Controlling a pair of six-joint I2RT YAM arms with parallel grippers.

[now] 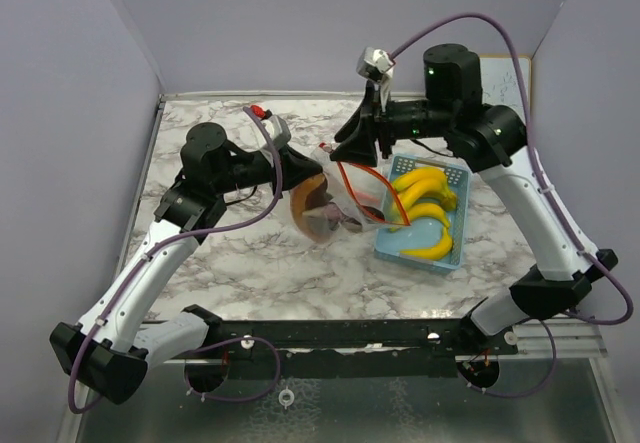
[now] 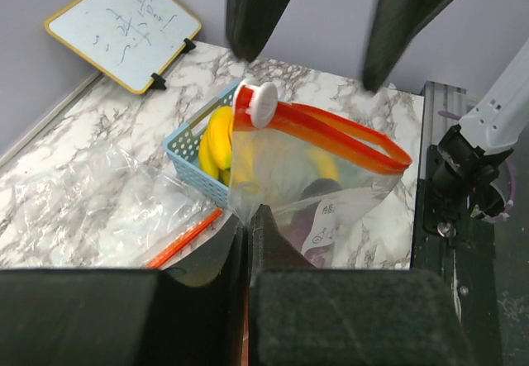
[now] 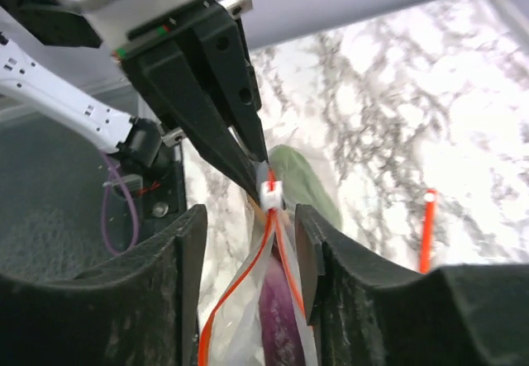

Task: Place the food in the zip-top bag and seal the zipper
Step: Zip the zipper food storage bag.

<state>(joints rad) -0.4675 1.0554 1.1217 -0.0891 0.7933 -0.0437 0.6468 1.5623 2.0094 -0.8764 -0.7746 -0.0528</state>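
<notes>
Top view: a clear bag (image 1: 345,198) with a red zipper hangs open above the marble table (image 1: 250,263), about centre. The left claw (image 1: 305,185) meets it from 9 o'clock and the right claw (image 1: 350,151) hangs over it from 12 o'clock. A blue basket (image 1: 385,251) sits below the bag at 3 o'clock and holds yellow bananas (image 1: 425,188). A brown-orange shape shows through the bag's 9 o'clock end. I cannot tell what it is.

Left wrist view: the left claw's fingers (image 2: 235,242) are pressed together, pinching the bag's near edge at 6 o'clock. The zipper mouth gapes, with a white slider (image 2: 260,103) at its 11 o'clock end. The right claw's two dark fingers are spread wide at 12 o'clock, above the mouth and apart from it. A whiteboard (image 2: 124,27) leans at 10 o'clock. A second bag (image 2: 83,201) lies flat at 9 o'clock.

Right wrist view: the right claw's fingers (image 3: 178,283) stand open with the red zipper running between them. The left claw grips the bag just beside the slider. A purple eggplant (image 3: 277,316) lies inside the bag at 6 o'clock. A green leaf (image 3: 306,180) shows just past the slider. I cannot tell whether it is in the bag.
</notes>
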